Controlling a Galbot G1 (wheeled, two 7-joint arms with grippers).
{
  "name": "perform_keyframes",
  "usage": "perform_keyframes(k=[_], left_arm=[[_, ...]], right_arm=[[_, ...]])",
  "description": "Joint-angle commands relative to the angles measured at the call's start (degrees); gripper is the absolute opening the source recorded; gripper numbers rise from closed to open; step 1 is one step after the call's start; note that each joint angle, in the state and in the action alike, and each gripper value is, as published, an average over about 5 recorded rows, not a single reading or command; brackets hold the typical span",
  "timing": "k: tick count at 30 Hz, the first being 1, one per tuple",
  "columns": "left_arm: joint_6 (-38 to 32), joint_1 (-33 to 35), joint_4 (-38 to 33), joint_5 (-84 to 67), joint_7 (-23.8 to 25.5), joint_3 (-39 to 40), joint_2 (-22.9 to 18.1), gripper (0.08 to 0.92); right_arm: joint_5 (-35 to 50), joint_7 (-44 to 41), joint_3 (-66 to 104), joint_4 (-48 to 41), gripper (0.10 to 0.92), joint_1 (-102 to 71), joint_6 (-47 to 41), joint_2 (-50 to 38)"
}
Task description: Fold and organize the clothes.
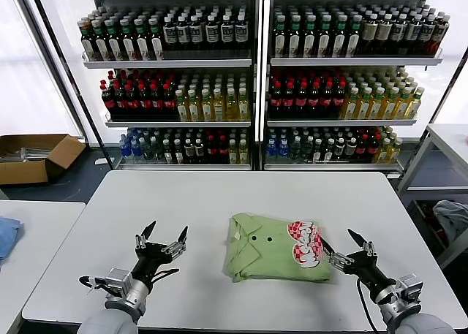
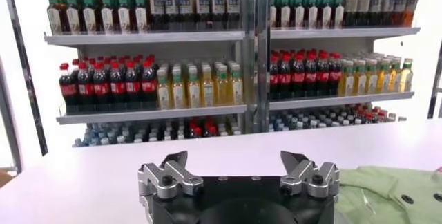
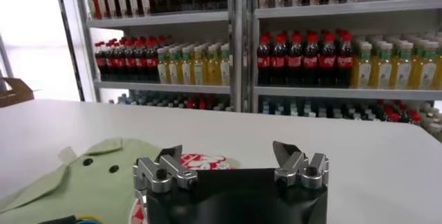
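The clothes [image 1: 274, 248] are one light green collared shirt, folded into a neat rectangle near the table's front, with two dark buttons and a red-and-white graphic on its right part. The clothes [image 2: 390, 192] also show at the edge of the left wrist view, and the clothes [image 3: 83, 180] fill a corner of the right wrist view. My left gripper [image 1: 164, 237] hovers open to the left of the shirt, holding nothing. My right gripper [image 1: 340, 245] stands open just right of the shirt's printed edge, empty too.
The white table [image 1: 219, 195] carries only the shirt. Behind it stand shelves of bottles [image 1: 256, 78]. A cardboard box [image 1: 33, 157] lies on the floor at the left, a blue cloth [image 1: 6, 235] on a side table, and a pale grey cloth [image 1: 453, 218] at the right.
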Motion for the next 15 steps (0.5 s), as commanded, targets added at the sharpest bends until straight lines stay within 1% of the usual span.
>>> perform_keyframes(k=[1,4,6,15], left_arm=[[0.13,-0.19,0.63,1.64,0.07,0.07,-2.77,0.823],[0.09,-0.06,0.35,2.14,0.12,0.25,-4.56,0.823],[0.03,0.01,0.29,2.37,0.15,0.41,-5.05,0.823],[-0.21,0.22,0.78,3.06,0.32,0.67,-4.85,0.823]], right_arm=[[-0.73,0.56,0.17,-0.09,0.823,0.12,-0.28,0.78],[-0.69,0.58,0.48,0.01,0.823,-0.05,-0.24,1.36],[-0.7,0.57,0.58,0.07,0.823,-0.19,-0.23,1.45],[-0.8,0.55,0.7,-0.05,0.823,-0.67,-0.26,1.37]])
